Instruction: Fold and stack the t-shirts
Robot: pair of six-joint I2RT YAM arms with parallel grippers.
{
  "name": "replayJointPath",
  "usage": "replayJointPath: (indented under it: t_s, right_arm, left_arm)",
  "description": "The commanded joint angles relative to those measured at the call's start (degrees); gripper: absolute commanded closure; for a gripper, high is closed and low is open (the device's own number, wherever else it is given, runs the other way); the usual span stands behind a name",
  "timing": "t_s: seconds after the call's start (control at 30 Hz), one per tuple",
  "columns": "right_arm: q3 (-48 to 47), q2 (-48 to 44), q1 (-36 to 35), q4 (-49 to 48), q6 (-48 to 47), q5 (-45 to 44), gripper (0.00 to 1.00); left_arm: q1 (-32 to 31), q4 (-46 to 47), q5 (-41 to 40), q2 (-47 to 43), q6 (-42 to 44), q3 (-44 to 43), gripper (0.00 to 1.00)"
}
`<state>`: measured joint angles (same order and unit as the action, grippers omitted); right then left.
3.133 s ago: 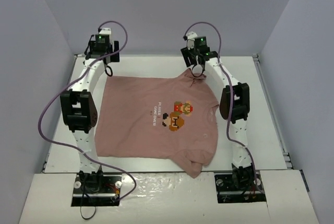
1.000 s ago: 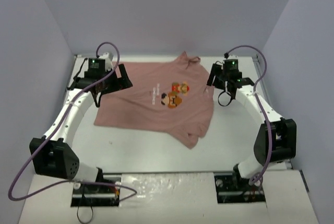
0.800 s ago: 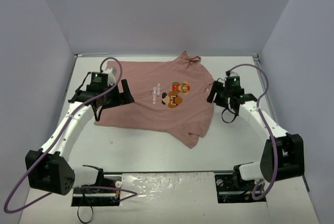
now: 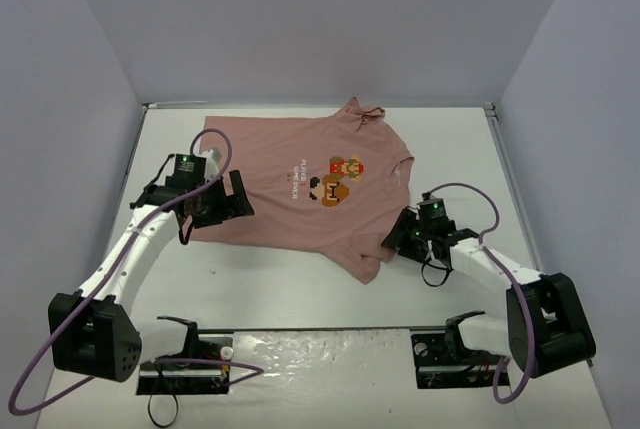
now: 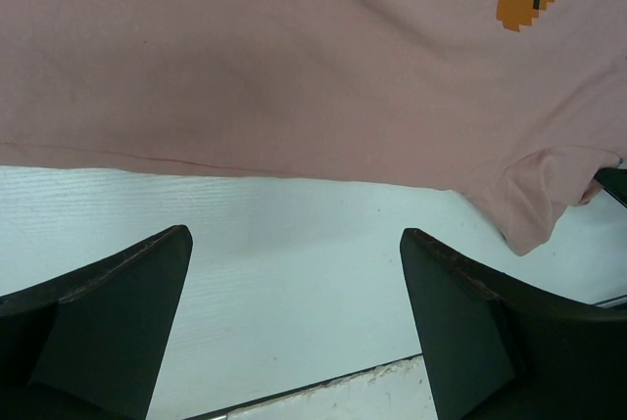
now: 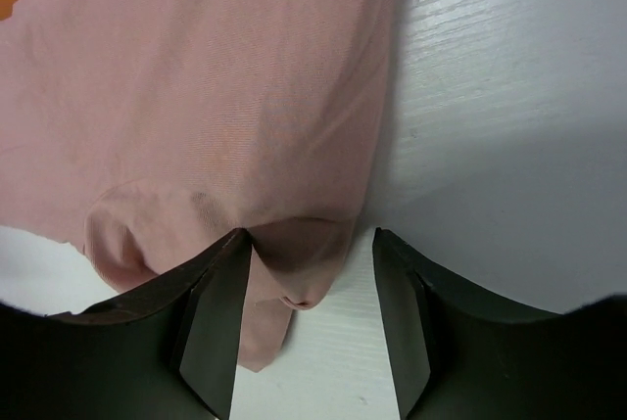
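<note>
Risk sits mostly with the right gripper (image 6: 309, 236): its fingers stand apart, straddling a puckered fold of the near sleeve (image 6: 294, 268) without pinching it. A shallow bite there could take only the top layer — the cloth would then slip out, or drag the whole t-shirt (image 4: 290, 204) askew. The t-shirt lies spread print-up toward the far edge of the table (image 4: 300, 294), rumpled at its near right corner, so a lift from that bunch could carry the crease into the fold. The left gripper (image 5: 294, 236) hangs wide open and empty just off the near hem (image 5: 245, 167), over bare table (closing here would catch nothing). Uneven pulls from the two arms could skew the cloth. Beside the pixel-figure print (image 4: 338, 177) sits white lettering (image 4: 297, 179), including "GAME OVER"; no brand label shows.
</note>
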<state>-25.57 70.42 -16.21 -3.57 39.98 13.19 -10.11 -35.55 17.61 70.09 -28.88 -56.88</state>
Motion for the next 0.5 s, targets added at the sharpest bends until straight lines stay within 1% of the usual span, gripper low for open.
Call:
replayJointPath:
  t_s: [0.0, 0.03, 0.07, 0.1, 0.13, 0.2, 0.27, 0.37, 0.4, 0.43, 0.47]
  right_arm:
    - [-0.53, 2.43, -1.03, -1.45, 0.08, -0.48, 0.68]
    - [-1.12, 2.22, -1.08, -1.29, -0.34, -0.73, 0.79]
    - [-1.82, 1.89, -1.14, -0.91, -0.7, -1.05, 0.85]
    - [-2.81, 1.36, -1.22, -0.04, -0.97, -1.63, 0.89]
    - [-4.11, 0.87, -1.31, 1.26, -1.36, -2.55, 0.95]
    - [-9.97, 0.19, -1.37, 6.97, -3.95, -6.51, 0.99]
    - [-16.26, 1.48, -1.44, 13.2, -7.76, -11.2, 1.0]
    - [-26.76, 5.08, -1.54, 17.63, -11.02, -13.75, 1.0]
    - [-27.77, 6.62, -1.6, 18.27, -11.54, -14.77, 1.0]
    - [-31.25, 8.75, -1.8, 18.68, -12.03, -14.78, 1.0]
    - [-31.29, 10.11, -1.89, 18.77, -12.28, -14.44, 1.0]
  left_arm:
    - [0.0, 1.25, 1.36, -2.23, -0.97, -1.3, 0.14]
    - [0.0, 1.21, 1.32, -2.39, -0.88, -1.3, 0.14]
    - [-0.03, 1.12, 1.26, -2.53, -0.76, -1.33, 0.14]
    - [-0.09, 0.88, 1.17, -2.62, -0.62, -1.49, 0.14]
    - [-0.05, 0.59, 1.05, -2.68, -0.47, -1.65, 0.14]
    - [-0.09, 0.05, 0.51, -2.65, 0.31, -2.17, 0.14]
    - [-0.01, -0.7, -0.14, -2.51, 1.34, -2.98, 0.14]
    - [-0.09, -1.62, -1.75, -1.93, 2.6, -3.61, 0.14]
    - [-0.07, -1.7, -2.21, -1.71, 2.94, -3.69, 0.14]
    - [0.0, -1.98, -2.49, -1.36, 3.21, -3.76, 0.14]
    - [0.0, -1.98, -2.49, -1.19, 3.38, -3.68, 0.14]
